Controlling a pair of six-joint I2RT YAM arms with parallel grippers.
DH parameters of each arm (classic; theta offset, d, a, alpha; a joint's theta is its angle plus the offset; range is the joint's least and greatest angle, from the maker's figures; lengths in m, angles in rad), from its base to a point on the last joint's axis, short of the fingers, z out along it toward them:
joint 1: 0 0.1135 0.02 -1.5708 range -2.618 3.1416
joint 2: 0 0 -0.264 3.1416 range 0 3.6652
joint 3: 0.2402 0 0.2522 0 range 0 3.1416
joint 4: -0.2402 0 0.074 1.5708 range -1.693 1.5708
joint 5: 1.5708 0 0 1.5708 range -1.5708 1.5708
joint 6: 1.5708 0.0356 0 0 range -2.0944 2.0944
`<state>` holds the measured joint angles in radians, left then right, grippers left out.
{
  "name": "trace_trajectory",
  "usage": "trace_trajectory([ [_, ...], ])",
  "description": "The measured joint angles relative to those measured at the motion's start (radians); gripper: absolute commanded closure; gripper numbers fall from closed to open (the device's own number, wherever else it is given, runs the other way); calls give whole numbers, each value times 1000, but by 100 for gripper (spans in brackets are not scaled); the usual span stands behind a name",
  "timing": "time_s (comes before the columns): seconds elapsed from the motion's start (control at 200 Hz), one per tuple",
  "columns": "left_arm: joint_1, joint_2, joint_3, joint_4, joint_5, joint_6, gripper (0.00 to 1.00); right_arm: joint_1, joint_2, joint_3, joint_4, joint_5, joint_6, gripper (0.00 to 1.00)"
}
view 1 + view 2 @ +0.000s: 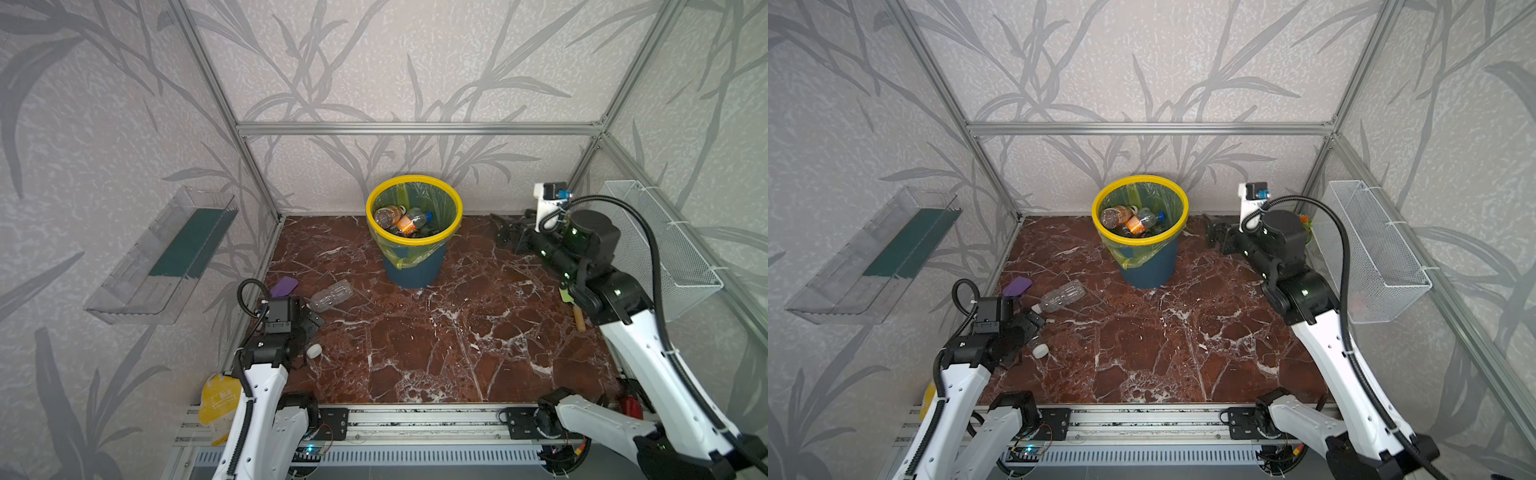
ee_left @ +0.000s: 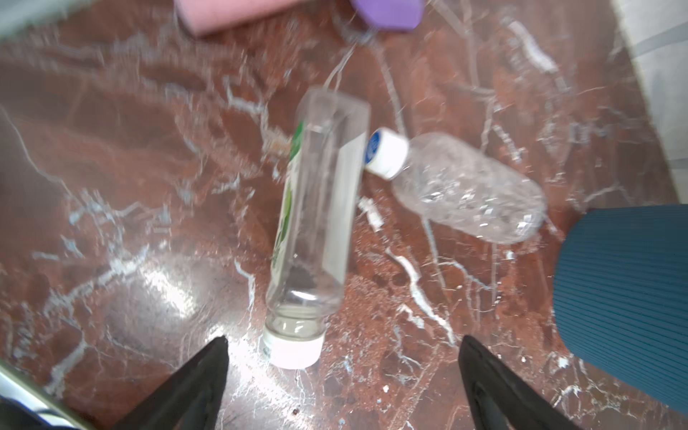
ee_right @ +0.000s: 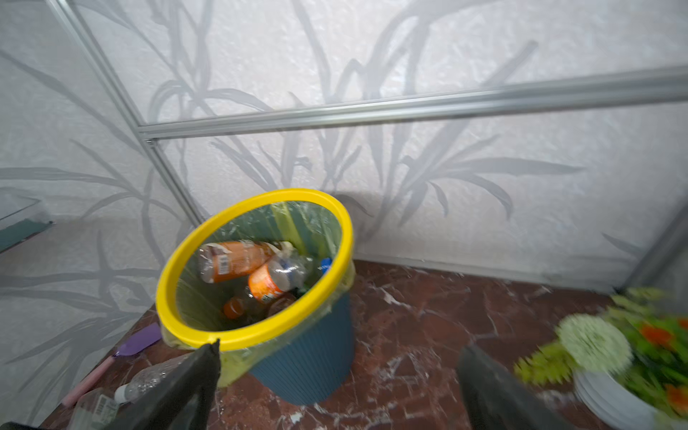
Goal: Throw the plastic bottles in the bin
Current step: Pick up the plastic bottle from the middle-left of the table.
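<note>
**Risk, left side.** The clear square-sided plastic bottle with a green label and white cap [image 2: 316, 223] lies flat on the red-brown marble tabletop [image 1: 436, 332]. Its side touches the white cap of the clear crinkled plastic bottle [image 2: 469, 190]. I judge that closing near the cap end would pinch a narrow, smooth part. The labelled bottle could then slip out, or swing and shove its neighbour toward the purple flat piece [image 1: 284, 286]. In both top views my arm hides most of the labelled bottle, left of centre in the frame, and only its cap shows.

**Risk, right side.** My right pincer [image 3: 340, 343] hangs just right of the round dark blue bin with yellow rim and yellow-green liner [image 1: 415, 270], at upper centre of the frame. A careless sweep could tip the bin or strike the pot of artificial flowers [image 3: 633, 353].

**Pincers.** My left pincer [image 2: 344, 338] is spread wide over the labelled bottle's cap end, holding nothing and apparently touching nothing. My right pincer is spread wide and empty. Several plastic bottles [image 1: 405, 222] lie inside the bin, and two remain on the tabletop.
</note>
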<state>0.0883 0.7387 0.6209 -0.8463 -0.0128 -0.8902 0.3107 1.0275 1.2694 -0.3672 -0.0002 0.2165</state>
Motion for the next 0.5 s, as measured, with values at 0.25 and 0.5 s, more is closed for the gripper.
trace_trajectory([
  [0.25,35,119,-37,60,45,7,17,-187,-84,-328,-107,-27,77,2],
  [0.5,56,198,-36,117,40,40,21,-192,-58,-336,-61,-82,109,3],
])
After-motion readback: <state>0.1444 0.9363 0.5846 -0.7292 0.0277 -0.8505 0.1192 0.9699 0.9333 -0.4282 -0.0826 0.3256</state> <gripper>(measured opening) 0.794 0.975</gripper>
